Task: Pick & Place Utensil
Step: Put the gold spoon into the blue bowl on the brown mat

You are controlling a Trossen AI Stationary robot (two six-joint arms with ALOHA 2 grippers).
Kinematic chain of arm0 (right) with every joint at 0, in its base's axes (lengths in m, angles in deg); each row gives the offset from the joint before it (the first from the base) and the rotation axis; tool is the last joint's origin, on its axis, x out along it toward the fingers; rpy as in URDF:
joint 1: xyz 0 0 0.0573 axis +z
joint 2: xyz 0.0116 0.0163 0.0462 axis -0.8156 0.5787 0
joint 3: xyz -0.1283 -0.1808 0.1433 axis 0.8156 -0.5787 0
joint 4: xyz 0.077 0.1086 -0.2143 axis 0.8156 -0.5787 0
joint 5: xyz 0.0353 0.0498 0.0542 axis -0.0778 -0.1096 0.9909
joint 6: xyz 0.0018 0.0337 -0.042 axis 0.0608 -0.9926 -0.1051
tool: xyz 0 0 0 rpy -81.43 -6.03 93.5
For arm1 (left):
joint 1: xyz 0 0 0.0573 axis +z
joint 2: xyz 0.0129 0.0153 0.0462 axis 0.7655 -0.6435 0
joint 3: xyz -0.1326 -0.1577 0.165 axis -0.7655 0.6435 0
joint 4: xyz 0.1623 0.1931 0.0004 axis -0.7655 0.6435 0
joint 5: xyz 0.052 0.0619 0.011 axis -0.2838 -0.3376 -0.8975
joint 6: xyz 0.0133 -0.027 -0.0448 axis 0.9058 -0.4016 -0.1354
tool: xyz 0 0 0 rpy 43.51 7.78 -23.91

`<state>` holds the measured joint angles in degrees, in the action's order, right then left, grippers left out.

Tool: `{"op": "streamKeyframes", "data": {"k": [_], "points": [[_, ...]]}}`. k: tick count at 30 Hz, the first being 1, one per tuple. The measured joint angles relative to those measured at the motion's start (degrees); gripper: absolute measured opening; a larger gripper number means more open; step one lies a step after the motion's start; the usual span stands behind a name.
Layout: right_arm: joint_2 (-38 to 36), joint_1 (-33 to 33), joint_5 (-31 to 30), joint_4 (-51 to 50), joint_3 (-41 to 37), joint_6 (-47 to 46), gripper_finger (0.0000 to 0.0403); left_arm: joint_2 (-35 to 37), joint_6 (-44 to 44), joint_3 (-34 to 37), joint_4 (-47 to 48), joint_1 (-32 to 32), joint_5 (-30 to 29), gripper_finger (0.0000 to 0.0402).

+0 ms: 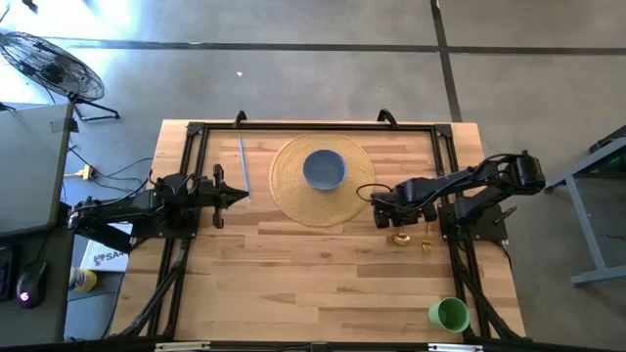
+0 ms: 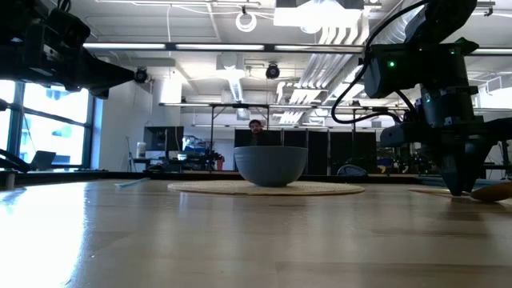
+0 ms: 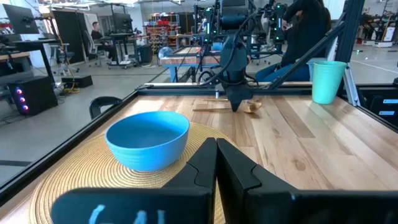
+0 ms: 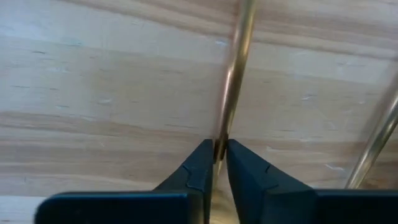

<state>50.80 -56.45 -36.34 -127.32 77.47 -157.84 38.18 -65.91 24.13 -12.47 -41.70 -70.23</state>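
Observation:
A thin gold utensil (image 4: 233,74) lies on the wooden table to the right of the round woven mat (image 1: 293,200); its broad gold end (image 3: 252,106) shows beside my right gripper (image 1: 383,217). That gripper is shut on the utensil's handle. A second gold handle (image 4: 373,143) lies close by. The blue bowl (image 1: 324,168) stands on the mat. A silver utensil (image 1: 243,161) lies flat left of the mat. My left gripper (image 1: 235,196) is shut and touches nothing, held above the table at the mat's left edge. My right gripper pinches the gold utensil's thin handle (image 4: 219,144) between its two fingertips (image 4: 200,163). The fingers come from above, pointing down, and lie across the handle. The rest of the handle runs on along the table top.
A green cup (image 1: 450,313) stands near the table's near right corner. A small gold piece (image 1: 426,244) lies by the right frame rail. The black frame (image 1: 313,125) runs around the table. Bare wood lies between the mat and the near edge. People show in the room beyond.

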Motion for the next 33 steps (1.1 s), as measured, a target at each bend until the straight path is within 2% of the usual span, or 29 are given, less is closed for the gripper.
{"op": "streamKeyframes", "data": {"k": [6,16,26,33], "points": [[0.0,0.0,0.88,1.17,0.02,-0.53,0.0007,0.0,0.01,0.0,-0.01,0.0,-0.01,0.0001],[0.04,0.07,0.19,2.6,0.02,-2.53,0.0036,0.0,0.01,0.0,0.01,0.01,0.02,0.0001],[3.06,-0.07,-0.36,3.15,0.38,-1.64,0.0015,0.02,0.01,0.0,-0.01,0.01,-0.01,0.0001],[3.32,-0.04,-2.47,2.31,0.54,0.07,0.0024,0.02,0.01,0.0,-0.01,0.0,0.0,0.0001]]}}
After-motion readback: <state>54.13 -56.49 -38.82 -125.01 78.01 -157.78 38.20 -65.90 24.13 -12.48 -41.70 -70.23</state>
